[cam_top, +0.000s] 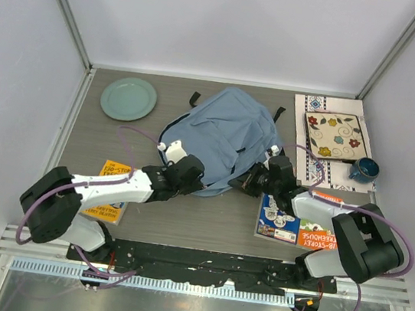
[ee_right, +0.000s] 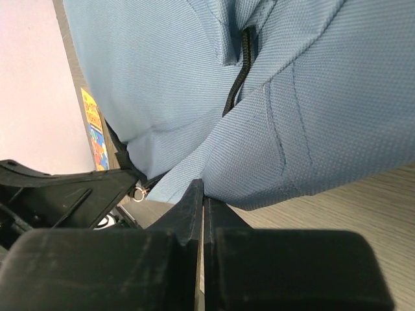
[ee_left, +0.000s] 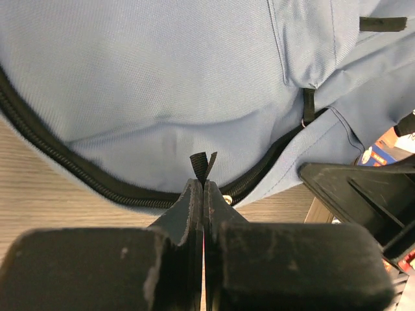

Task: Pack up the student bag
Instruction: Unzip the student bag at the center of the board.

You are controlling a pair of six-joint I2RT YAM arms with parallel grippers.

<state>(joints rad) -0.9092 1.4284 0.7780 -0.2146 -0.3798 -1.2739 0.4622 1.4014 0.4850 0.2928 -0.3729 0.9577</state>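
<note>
White walls close round my grey-brown wooden desk (cam_top: 182, 229). From above, the large light blue-grey soft fabric backpack (cam_top: 221, 138) lies mid-desk, toward the far edge. A round pale green plate (cam_top: 128, 98) sits in the far left corner. A square floral plate (cam_top: 335, 135) and a dark blue mug (cam_top: 363, 170) rest on a patterned cloth (cam_top: 311, 107) in the far right corner. An orange book (cam_top: 115, 170) lies by the left edge, partly under my left arm, and a colourful book (cam_top: 283, 222) lies near the right of the near edge. My left tool (cam_top: 199, 184) and right tool (cam_top: 244, 182) both meet the backpack's near rim.

From my left wrist, the left tool is clenched on a short black zipper tab (ee_left: 203, 163) just beside the dark zipper line (ee_left: 65, 172). The right tool's black frame shows at the right.

From my right wrist, the right tool is pressed closed against the backpack's lower hem. I cannot tell whether any fabric is caught.
</note>
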